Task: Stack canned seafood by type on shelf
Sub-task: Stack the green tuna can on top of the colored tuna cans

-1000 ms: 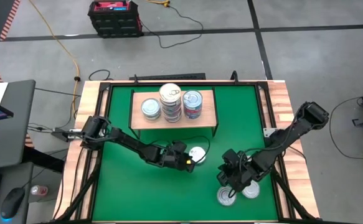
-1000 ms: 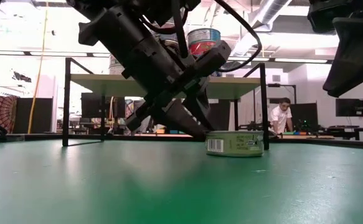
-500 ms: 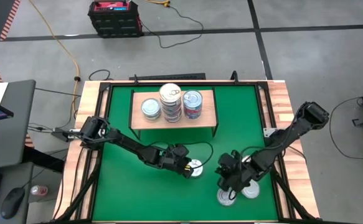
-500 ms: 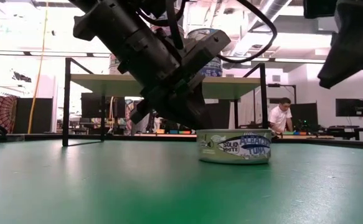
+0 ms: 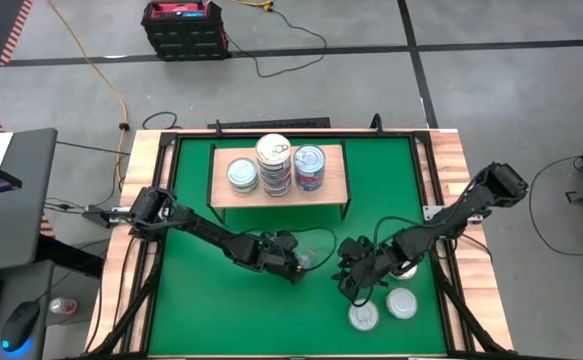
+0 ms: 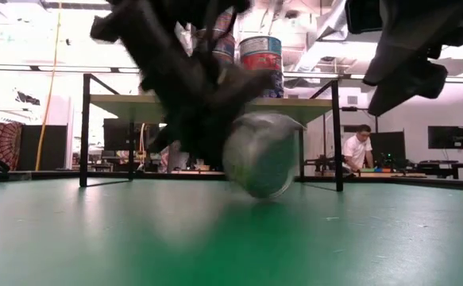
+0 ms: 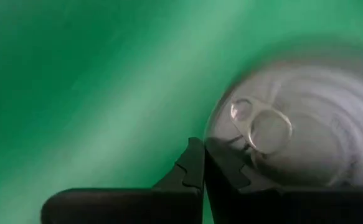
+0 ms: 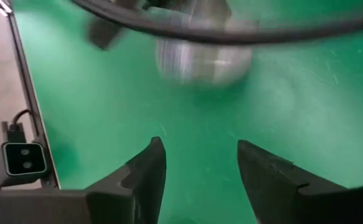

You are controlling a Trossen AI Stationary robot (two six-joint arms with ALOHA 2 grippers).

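A silver-lidded can [image 6: 260, 155] stands tipped up on its lower edge on the green table [image 5: 201, 290], in front of the shelf [image 5: 239, 196]. My left gripper [image 5: 298, 264] is shut at the can's left side. My right gripper [image 5: 348, 275] hovers open just right of the can, which shows blurred ahead of its fingers [image 8: 203, 59]. The shelf holds a lone can [image 5: 241, 173], a tall stack [image 5: 274, 160] and a red-and-blue stack [image 5: 309, 167]. My left gripper's shut fingertips [image 7: 221, 163] meet the can at the rim of its lid [image 7: 228, 140], close to the pull tab [image 7: 262, 127]. They slant down from the table's left. The can is tilted steeply, its lower edge [image 6: 264, 193] on the table. Whether the rim is pinched or only pushed does not show.
Two more silver-lidded cans [image 5: 363, 317] [image 5: 402, 303] lie flat near the table's front right. The shelf's black legs [image 6: 84, 131] stand behind the tipped can. A cable [image 8: 231, 34] of the left arm crosses in front of my right gripper. Open green surface lies at the front left.
My left gripper has gone toward the near edge against the can and rolled. The can first slid nearer along the table, lying flat, then tipped up onto its edge. My right gripper has swung toward the table's left, away from the two flat cans and closer to the tipped one.
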